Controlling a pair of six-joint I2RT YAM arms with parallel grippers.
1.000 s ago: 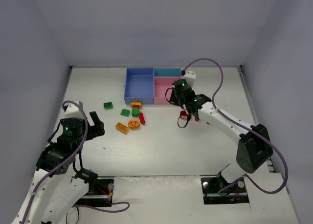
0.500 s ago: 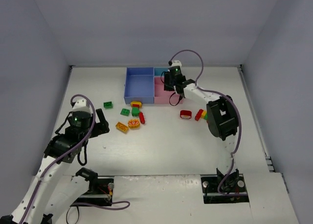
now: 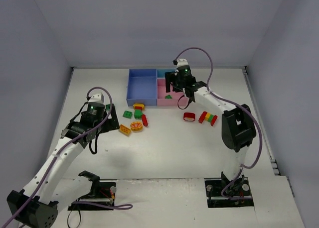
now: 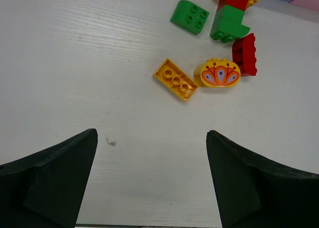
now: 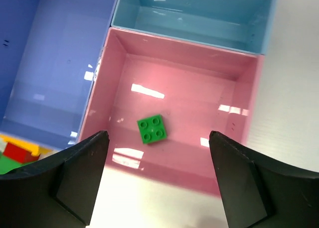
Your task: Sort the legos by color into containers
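My right gripper [image 5: 158, 134] hangs open over the pink container [image 5: 247, 104]. A square green lego [image 5: 152, 129] lies loose on that container's floor, below the gap between the fingers; from above it shows as a green lego [image 3: 168, 96] in the pink container [image 3: 163, 100]. The blue container [image 3: 142, 86] and teal container [image 3: 169, 73] adjoin it. My left gripper [image 4: 151, 134] is open and empty above bare table. Ahead of it lie an orange lego [image 4: 175, 79], a yellow rounded lego [image 4: 217, 73], a red lego [image 4: 244, 54] and two green legos [image 4: 190, 16].
A red rounded lego [image 3: 189, 116] and a red-yellow-green stack [image 3: 208, 118] lie right of centre. The main lego cluster [image 3: 136, 118] sits just in front of the blue container. White walls enclose the table.
My right gripper has opened over the pink container and the green lego now lies in it. My left arm has swung right and forward, towards the lego cluster.
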